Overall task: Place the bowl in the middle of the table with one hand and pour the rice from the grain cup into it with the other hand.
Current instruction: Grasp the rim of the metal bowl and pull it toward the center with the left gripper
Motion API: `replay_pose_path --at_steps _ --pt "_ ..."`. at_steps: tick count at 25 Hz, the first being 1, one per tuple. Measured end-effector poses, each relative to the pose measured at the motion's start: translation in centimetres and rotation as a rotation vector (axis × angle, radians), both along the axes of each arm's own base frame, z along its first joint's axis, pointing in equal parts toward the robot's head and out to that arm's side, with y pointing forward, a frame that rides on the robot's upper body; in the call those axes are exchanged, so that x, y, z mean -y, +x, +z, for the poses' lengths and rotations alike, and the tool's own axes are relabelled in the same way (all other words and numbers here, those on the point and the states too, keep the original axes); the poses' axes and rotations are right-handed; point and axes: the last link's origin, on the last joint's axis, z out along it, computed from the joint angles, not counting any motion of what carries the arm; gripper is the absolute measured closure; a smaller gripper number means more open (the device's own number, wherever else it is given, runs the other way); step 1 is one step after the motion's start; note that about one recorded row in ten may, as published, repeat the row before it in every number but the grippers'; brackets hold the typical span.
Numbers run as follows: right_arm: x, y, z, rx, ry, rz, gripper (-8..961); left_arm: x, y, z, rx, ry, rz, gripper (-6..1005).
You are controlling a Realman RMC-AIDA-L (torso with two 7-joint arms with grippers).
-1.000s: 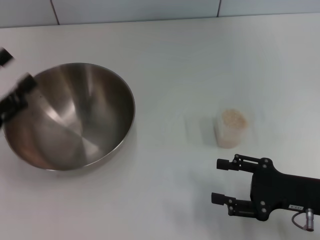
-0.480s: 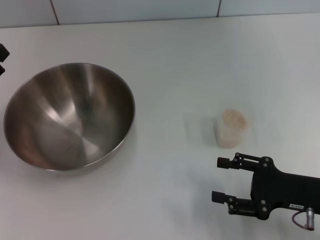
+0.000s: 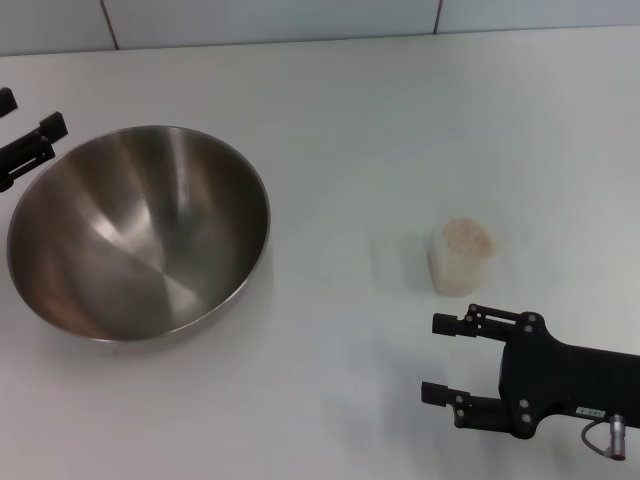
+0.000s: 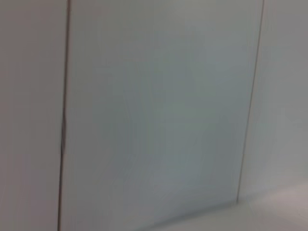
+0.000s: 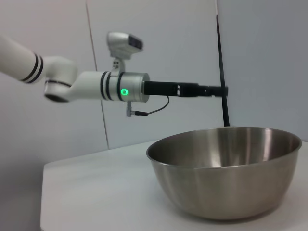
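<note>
We see the bowl (image 3: pixel 138 232) near the table's (image 3: pixel 360 110) left edge, grain cup (image 3: pixel 463 256) of rice (image 3: pixel 467 236) unobstructed toward the right, right gripper (image 3: pixel 440 359) spread just before it, left gripper (image 3: pixel 30 143) back beside the bowl's rim since a moment ago, its jaws open.

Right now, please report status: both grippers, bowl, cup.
Left gripper open, beside the far-left rim of the large shiny steel bowl. Right gripper open, near the small clear cup of rice. Nothing between.
</note>
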Motion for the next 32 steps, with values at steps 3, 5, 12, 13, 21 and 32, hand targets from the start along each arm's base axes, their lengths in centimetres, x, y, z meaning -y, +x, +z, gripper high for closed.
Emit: replay_pose_path --at_steps 3,5,12,13,21,32 --pt "0.0 0.0 0.0 -0.001 0.0 0.0 232 -0.8 0.4 0.0 -0.057 -0.084 0.067 327" --pt "0.0 0.0 0.0 0.0 0.0 -0.001 232 -1.1 0.5 0.1 -0.092 -0.119 0.095 330" --pt "0.0 0.0 -0.1 -0.001 -0.001 -0.003 233 -1.4 1.0 1.1 -0.207 -0.214 0.172 338" --pt "0.0 0.0 -0.1 -0.001 -0.001 -0.003 233 -1.4 1.0 1.1 -0.207 -0.214 0.172 339" --pt "0.0 0.0 -0.1 0.0 0.0 -0.003 234 -1.8 2.1 1.3 -0.316 -0.335 0.213 349" --pt "0.0 0.0 -0.1 0.0 0.0 -0.002 233 -2.6 2.5 0.6 -0.397 -0.416 0.279 362"
